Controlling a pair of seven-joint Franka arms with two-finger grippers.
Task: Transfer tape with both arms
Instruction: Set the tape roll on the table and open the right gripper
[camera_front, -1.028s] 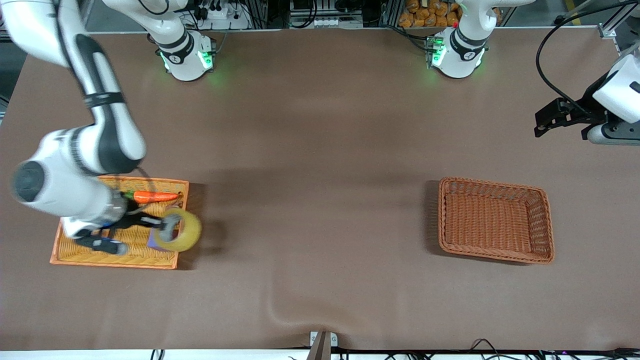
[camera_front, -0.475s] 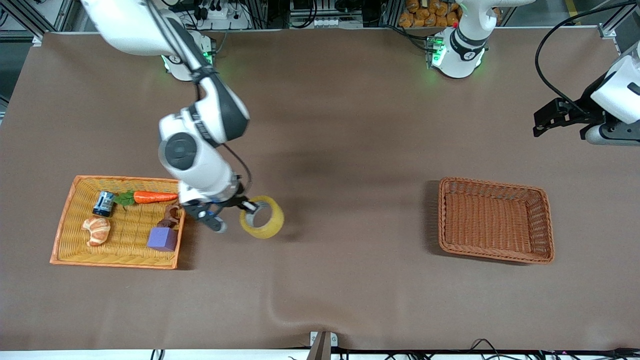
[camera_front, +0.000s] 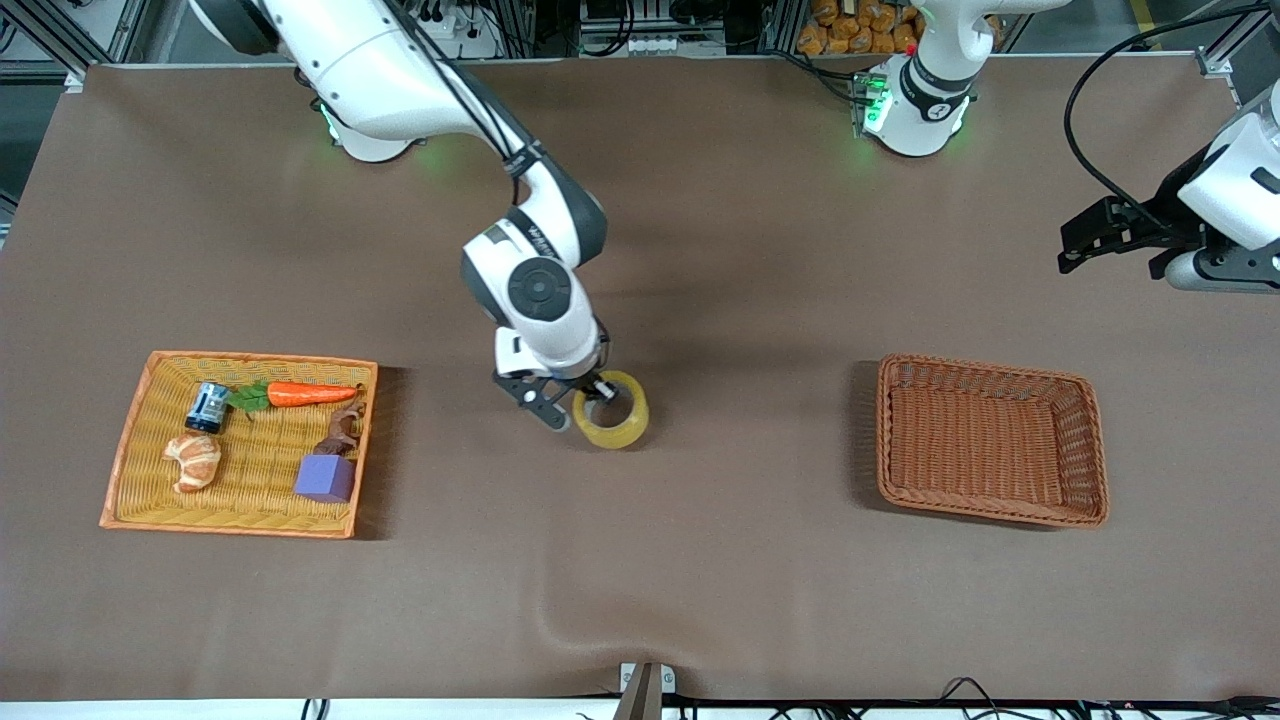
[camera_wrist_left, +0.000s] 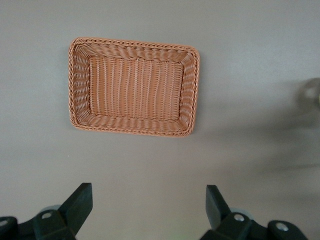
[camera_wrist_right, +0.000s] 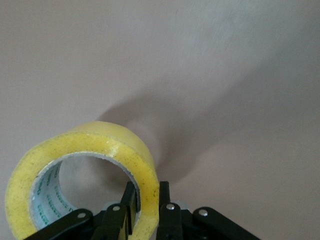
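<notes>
The tape (camera_front: 611, 409), a yellowish translucent ring-shaped roll with a grey inner core, hangs in the right gripper (camera_front: 583, 397) over the bare middle of the brown table (camera_front: 700, 250), between the two baskets. The black fingers (camera_wrist_right: 131, 207) of this gripper are pressed together on the wall of the ring: one finger is inside the hole and the other is outside, so the yellow band is pinched between them. In the right wrist view the roll (camera_wrist_right: 82, 172) hangs flat and throws a shadow on the table under it.

The left gripper (camera_front: 1085, 240) waits in the air over the table's edge at the left arm's end, with its jaws spread wide and nothing between them. In its wrist view the two black fingers (camera_wrist_left: 75, 207) stand well apart, and the empty reddish-brown woven rectangular basket (camera_wrist_left: 134, 86) lies under it.

Toward the right arm's end lies a flat orange-rimmed woven tray (camera_front: 135, 425). It holds an orange carrot with green leaves (camera_front: 310, 393), a small blue and white can (camera_front: 208, 407), a brown croissant (camera_front: 194, 461), a purple cube (camera_front: 325, 478) and a small dark brown figure (camera_front: 342, 434) just beside the cube.
</notes>
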